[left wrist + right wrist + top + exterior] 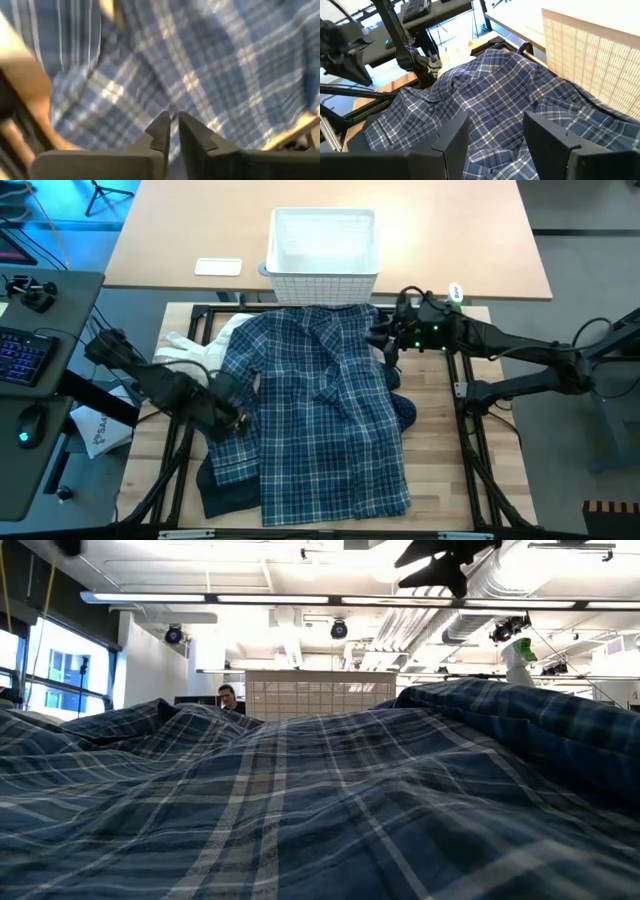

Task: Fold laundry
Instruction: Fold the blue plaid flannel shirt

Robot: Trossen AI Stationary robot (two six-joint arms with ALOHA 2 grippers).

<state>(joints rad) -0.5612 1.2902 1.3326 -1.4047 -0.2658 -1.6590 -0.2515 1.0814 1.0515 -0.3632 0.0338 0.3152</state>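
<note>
At the plaid shirt's [320, 415] left edge, left gripper [232, 418] fingers hover nearly closed, holding no cloth; right gripper [385, 340] fingers spread.

No text, label or number can be read in full in any view. A white bag [100, 430] beside the tabletop [440, 480] carries dark print, too small to make out fully.

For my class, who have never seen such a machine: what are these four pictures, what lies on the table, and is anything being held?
Two dark robot arms work at a wooden table. One picture looks straight down, one looks level across the cloth, and two come from cameras on the wrists. A plaid shirt lies spread over darker clothes, in front of a white basket. The left end effector sits at the shirt's edge, fingers nearly closed; it pinches no cloth. The right end effector is open near the collar.
</note>
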